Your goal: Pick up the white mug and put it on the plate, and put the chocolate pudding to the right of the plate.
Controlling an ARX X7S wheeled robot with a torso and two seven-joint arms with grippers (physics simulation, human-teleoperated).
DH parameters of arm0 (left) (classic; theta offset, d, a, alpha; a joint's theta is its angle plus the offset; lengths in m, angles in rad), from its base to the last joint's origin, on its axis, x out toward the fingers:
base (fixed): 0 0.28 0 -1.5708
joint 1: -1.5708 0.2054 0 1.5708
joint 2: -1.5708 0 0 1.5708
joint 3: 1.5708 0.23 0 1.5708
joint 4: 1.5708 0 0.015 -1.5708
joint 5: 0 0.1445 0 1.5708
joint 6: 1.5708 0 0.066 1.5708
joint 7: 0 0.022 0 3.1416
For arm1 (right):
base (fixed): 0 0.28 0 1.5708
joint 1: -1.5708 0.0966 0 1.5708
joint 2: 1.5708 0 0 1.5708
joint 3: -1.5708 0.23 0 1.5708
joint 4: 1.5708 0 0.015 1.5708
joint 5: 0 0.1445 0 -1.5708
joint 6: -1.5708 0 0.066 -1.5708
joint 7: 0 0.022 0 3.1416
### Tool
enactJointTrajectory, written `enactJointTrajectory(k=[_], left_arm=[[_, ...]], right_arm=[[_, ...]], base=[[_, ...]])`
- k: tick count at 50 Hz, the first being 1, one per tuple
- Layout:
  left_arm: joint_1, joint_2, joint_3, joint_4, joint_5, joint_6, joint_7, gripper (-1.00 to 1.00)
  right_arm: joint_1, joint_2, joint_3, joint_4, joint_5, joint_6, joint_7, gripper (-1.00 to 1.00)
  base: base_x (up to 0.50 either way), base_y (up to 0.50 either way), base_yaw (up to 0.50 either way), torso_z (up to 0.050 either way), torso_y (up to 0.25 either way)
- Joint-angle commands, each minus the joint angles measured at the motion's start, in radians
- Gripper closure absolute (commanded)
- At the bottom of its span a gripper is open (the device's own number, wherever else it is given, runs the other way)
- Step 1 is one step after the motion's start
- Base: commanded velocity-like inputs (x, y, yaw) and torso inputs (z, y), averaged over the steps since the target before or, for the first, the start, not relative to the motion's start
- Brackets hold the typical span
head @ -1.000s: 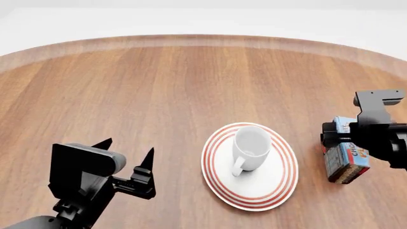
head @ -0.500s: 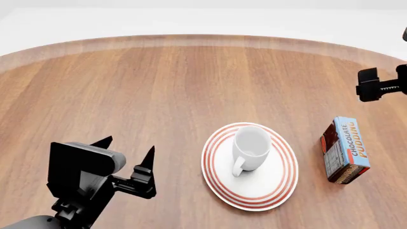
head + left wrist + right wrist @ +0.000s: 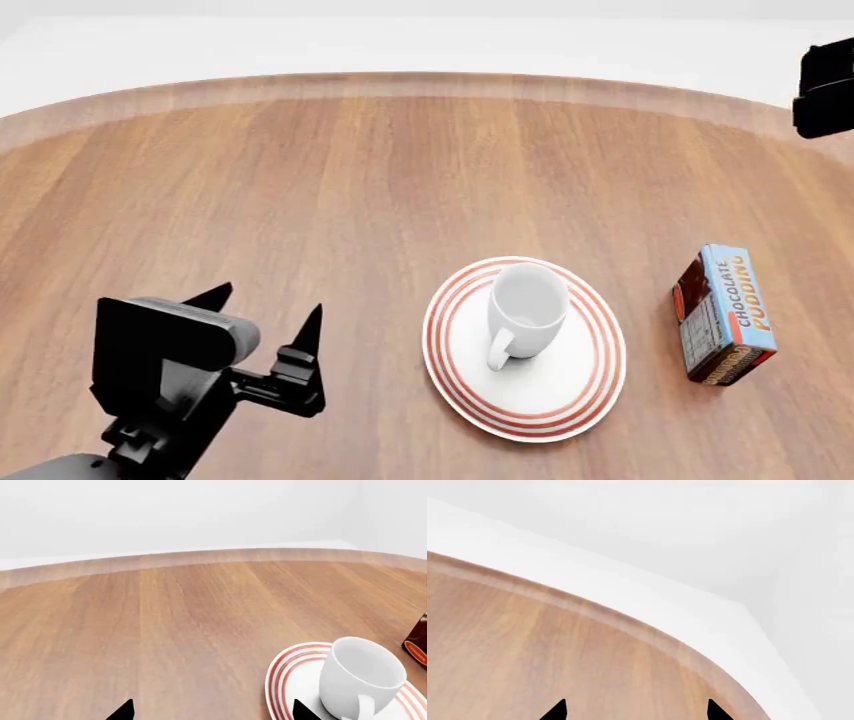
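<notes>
Two grippers show, both empty. Nearest the robot, the left gripper (image 3: 264, 340) hovers low over the wooden counter (image 3: 334, 190) with its pointed fingers apart, left of the plate (image 3: 587, 375). The white mug (image 3: 526, 309) stands upright on the plate, handle toward the robot. The chocolate pudding (image 3: 725, 313) rests on the counter just right of the plate, not touching it. Farthest, the right gripper (image 3: 635, 711) hangs above the counter's far right edge, fingertips spread.

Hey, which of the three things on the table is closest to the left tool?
The plate: its red-ringed rim lies nearest the left tool. The white mug stands on it, farther in, and the chocolate pudding is farthest.
</notes>
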Motion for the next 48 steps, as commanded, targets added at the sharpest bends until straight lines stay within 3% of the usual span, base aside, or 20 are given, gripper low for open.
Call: enactJointTrajectory(k=[1, 12, 24, 34, 48], left_arm=[[0.003, 0.009, -0.029, 0.016, 0.012, 0.014, 0.016, -1.0], [0.015, -0.033, -0.038, 0.079, 0.05, 0.026, -0.026, -1.0], [0.024, -0.059, -0.039, 0.135, 0.098, 0.014, -0.084, -1.0], [0.079, -0.13, -0.051, 0.183, 0.183, 0.062, -0.213, -1.0], [0.296, -0.296, -0.012, 0.159, 0.424, 0.334, -0.476, -1.0]], right_arm=[[-0.09, 0.12, 0.139, -0.28, 0.156, -0.163, 0.154, -1.0], [-0.346, 0.3, 0.182, -0.506, 0.256, -0.602, 0.312, -1.0], [-0.555, 0.453, 0.072, -0.621, 0.217, -0.995, 0.355, -1.0], [-0.704, 0.462, -0.069, -0.701, 0.045, -1.277, 0.451, -1.0], [-0.869, 0.393, -0.2, -0.728, -0.314, -1.498, 0.674, -1.0]], base=[[0.0, 0.0, 0.0, 0.0, 0.0], [0.0, 0.0, 0.0, 0.0, 0.0], [0.0, 0.0, 0.0, 0.0, 0.0], [0.0, 0.0, 0.0, 0.0, 0.0], [0.0, 0.0, 0.0, 0.0, 0.0]])
